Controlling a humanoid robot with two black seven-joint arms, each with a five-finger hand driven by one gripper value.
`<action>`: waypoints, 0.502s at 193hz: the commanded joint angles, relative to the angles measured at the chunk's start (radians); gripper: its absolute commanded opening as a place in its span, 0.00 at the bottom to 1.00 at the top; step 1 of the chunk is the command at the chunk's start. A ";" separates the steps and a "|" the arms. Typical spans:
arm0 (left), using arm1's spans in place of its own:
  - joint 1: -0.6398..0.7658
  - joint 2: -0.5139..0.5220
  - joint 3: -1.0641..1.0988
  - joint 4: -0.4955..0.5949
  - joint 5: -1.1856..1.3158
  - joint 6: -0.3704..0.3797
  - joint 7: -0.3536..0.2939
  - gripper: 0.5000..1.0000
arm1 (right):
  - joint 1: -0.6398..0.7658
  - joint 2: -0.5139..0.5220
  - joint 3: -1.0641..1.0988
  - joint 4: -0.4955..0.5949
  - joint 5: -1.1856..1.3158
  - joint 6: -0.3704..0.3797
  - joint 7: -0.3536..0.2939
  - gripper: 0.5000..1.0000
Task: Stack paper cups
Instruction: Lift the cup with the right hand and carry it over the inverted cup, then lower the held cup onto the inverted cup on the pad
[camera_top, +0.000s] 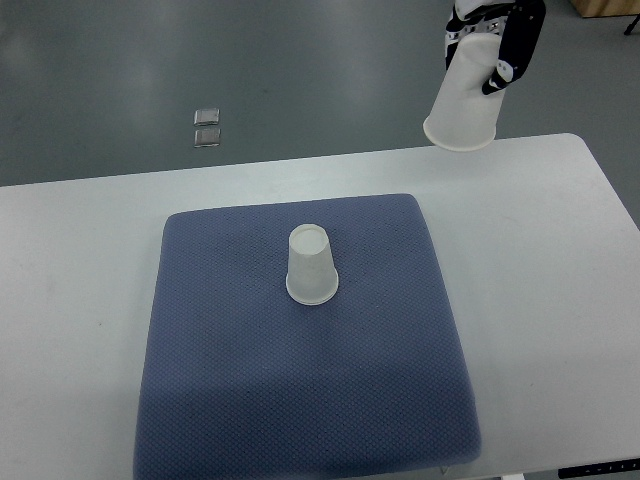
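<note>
One hand (497, 45) in view, top right, black-and-white fingers (520, 45) clamped round the closed end of a white paper cup (462, 105). Can't see which edge its arm enters from, so not calling it left or right; no other hand visible

Held cup is mouth-down, long axis tilted, rim swung toward lower left, hanging over the far edge of the white rectangular table (560, 260), touching nothing

Second white paper cup (311, 265) stands upside down, base up, axis vertical, near the middle of the dark blue textured fabric mat (300, 400) on the table. It lies down-left of the hand, well apart

Judgement: next move is carry the held cup toward the near-left, straighten its axis to vertical over the standing cup's base, then lower so the mouth sleeves over it. Tilt at contact could tip the standing cup

Nothing visibly inside either cup; both mouths face down

Two small clear square objects (207, 128) sit on the grey floor beyond the table, irrelevant
</note>
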 joint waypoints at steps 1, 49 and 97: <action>0.000 0.000 -0.001 0.000 0.000 0.000 0.000 1.00 | -0.011 0.049 0.076 0.004 0.063 -0.008 -0.002 0.00; 0.000 0.000 -0.001 -0.001 0.000 0.000 0.000 1.00 | -0.013 0.293 0.111 -0.008 0.234 -0.080 -0.005 0.02; 0.000 0.000 -0.002 -0.001 0.000 0.000 0.000 1.00 | -0.079 0.339 0.111 -0.014 0.235 -0.128 -0.007 0.04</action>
